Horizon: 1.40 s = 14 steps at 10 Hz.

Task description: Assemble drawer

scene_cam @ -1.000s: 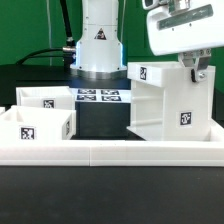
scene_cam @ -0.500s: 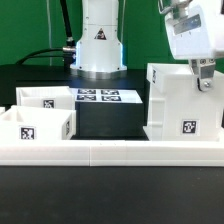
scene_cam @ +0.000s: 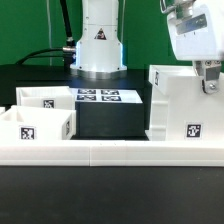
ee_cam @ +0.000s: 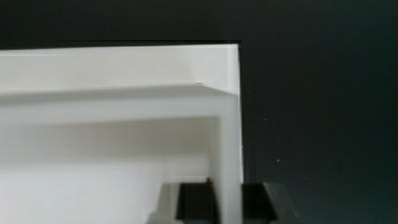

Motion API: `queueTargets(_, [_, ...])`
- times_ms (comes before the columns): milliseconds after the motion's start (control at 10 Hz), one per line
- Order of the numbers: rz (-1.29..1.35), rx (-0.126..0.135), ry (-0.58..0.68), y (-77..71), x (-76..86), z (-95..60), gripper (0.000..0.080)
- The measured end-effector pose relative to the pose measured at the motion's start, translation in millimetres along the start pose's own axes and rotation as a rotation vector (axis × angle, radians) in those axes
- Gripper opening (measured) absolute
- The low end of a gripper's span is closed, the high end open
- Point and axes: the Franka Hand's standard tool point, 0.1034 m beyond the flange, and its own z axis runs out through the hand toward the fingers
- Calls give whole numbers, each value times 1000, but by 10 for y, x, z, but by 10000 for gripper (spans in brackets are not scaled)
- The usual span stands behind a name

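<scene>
The drawer's large white box shell stands at the exterior view's right, just behind the border wall, with tags on its front and top edge. My gripper comes down from above and is shut on the shell's front wall. In the wrist view the shell's thin wall runs between my two dark fingers, and my gripper pinches it. Two smaller open-top trays stand at the left, one nearer and one behind it.
A long low white border wall runs across the front. The marker board lies flat at the back middle, in front of the robot base. The table is black, with a green backdrop behind it.
My gripper has carried the box shell toward the exterior view's right and turned it. The shell has gone from tilted to standing squarer and lower by the border wall. The trays have not moved.
</scene>
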Motion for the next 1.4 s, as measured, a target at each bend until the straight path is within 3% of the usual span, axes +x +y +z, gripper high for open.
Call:
queueTargets(100, [-5,-1,0,3,-2,4,155])
queueTargets(200, [-8,-1,0,4,-6,5,155])
queueTargets(300, [-72,0,0,14,-6,-19,290])
queueTargets(400, [-170,1,1,67,-2,-105,473])
queueTargets(500, [-263,6,1,106,18,-201,473])
queueTargets(600, [-351,16,0,131,48,-331,598])
queueTargets(800, [-552,31,7,192,160,-550,645])
queueTargets(900, [-669,40,11,189,298,-634,645])
queueTargets(1000, [-679,42,15,174,401,-651,648])
queueTargets(1200, [-716,39,13,185,354,-629,648])
queueTargets(1300, [-749,33,17,195,380,-625,648])
queueTargets(1400, [-933,-1,34,245,470,-611,648])
